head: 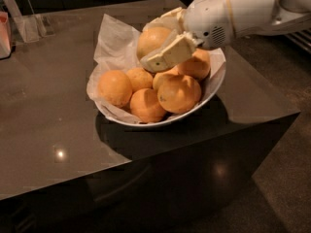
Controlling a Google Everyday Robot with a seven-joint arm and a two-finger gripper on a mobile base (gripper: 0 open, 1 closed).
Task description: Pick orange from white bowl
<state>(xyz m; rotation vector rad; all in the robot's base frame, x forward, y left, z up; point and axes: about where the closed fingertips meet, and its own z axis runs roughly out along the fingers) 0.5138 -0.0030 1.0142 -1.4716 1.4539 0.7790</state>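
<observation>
The white bowl (214, 84), lined with crumpled white paper (113, 39), stands on a dark glossy table (43, 110). Several deeper orange fruits lie in it, such as one at the left (115, 87) and one at the front (179, 93). My gripper (147, 44) comes in from the upper right on a white arm (243, 8). It is shut on the orange (151, 38), the paler yellowish one, with one finger (171, 52) below it and one above. The orange is held above the back of the bowl, clear of the other fruits.
A clear stand (29, 25) and a pink object (5, 33) sit at the table's back left. The table's front edge (146, 159) and right corner (296, 113) drop to the floor.
</observation>
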